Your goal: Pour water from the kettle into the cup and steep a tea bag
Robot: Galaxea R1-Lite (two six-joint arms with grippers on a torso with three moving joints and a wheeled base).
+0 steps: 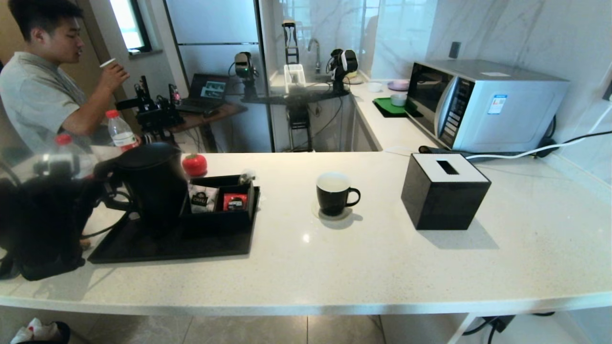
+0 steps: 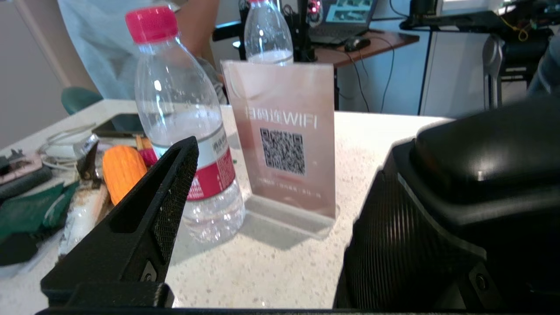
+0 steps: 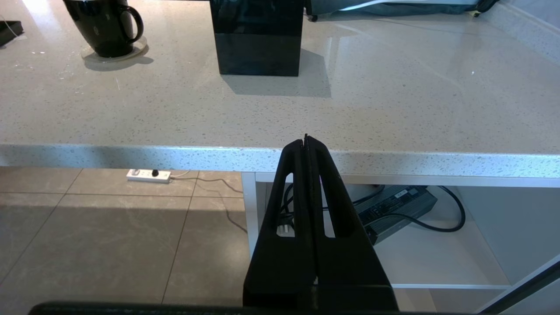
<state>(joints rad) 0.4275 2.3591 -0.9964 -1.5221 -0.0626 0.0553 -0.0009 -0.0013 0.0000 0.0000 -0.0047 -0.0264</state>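
Note:
The black kettle [image 1: 153,186] stands on a black tray [image 1: 191,246] at the left, its loop handle facing my left arm. My left gripper [image 1: 101,185] is open beside that handle. In the left wrist view one finger [image 2: 168,201] shows, while the kettle [image 2: 472,205] fills the other side and hides the second finger. The black cup [image 1: 333,193], white inside, sits mid-counter on a clear coaster. A small pale grey pouch, apparently the tea bag [image 1: 246,176], rests on the far corner of the sachet box. My right gripper [image 3: 306,141] is shut and empty, below the counter's front edge.
A black box [image 1: 224,217] on the tray holds a white and a red sachet. A black tissue box [image 1: 442,191] stands right of the cup, a microwave [image 1: 483,102] behind it. Water bottles [image 2: 183,131], a WiFi sign [image 2: 284,140] and a person are beyond the kettle.

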